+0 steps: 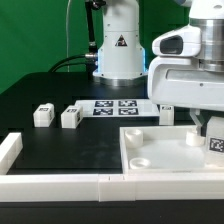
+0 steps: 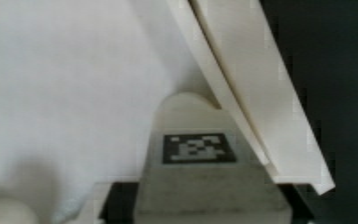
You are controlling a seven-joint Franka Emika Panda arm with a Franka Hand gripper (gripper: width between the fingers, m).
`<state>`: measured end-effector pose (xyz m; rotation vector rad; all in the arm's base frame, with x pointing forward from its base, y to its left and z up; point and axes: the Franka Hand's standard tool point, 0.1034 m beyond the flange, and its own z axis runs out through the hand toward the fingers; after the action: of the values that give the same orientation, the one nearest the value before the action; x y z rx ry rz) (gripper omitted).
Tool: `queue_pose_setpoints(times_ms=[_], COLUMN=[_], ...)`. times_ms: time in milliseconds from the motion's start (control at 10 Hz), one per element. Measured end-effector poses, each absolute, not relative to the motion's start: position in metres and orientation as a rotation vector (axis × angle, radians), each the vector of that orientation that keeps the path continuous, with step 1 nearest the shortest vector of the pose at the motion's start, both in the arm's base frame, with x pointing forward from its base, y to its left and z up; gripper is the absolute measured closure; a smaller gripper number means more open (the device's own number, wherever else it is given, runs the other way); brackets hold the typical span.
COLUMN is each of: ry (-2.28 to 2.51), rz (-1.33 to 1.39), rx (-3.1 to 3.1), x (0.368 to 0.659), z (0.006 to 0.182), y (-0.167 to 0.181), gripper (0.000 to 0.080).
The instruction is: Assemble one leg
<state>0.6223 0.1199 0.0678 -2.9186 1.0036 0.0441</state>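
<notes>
The large white square panel (image 1: 160,160) lies at the front, towards the exterior view's right. My gripper (image 1: 208,130) is shut on a small white leg (image 1: 214,143) with a black-and-white tag, held upright over the panel's near right corner. In the wrist view the leg (image 2: 197,150) sits between my dark fingers (image 2: 130,200), its far end against the panel's floor (image 2: 69,80) beside the raised rim (image 2: 247,80). I cannot tell whether it is seated in a socket. Two more legs (image 1: 43,115) (image 1: 71,116) stand at the left, and another (image 1: 165,114) behind the panel.
The marker board (image 1: 115,106) lies at the back middle in front of the arm's base (image 1: 118,50). A long white bar (image 1: 60,184) runs along the front edge, and a shorter one (image 1: 9,150) lies at the left.
</notes>
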Motion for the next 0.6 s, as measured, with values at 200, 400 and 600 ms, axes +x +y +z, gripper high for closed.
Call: queue_pose_setpoints(times_ms=[200, 400, 600], ry=[1.192, 1.402, 1.385], rz=[0.048, 0.055, 0.054], rx=[-2.846, -2.749, -2.758], x=[0.6227, 0.6226, 0.6225], z=[0.0680, 0.0679, 0.0679], y=[0.1200, 0.1210, 0.1209], gripper=[0.0508, 0.0508, 0.0508])
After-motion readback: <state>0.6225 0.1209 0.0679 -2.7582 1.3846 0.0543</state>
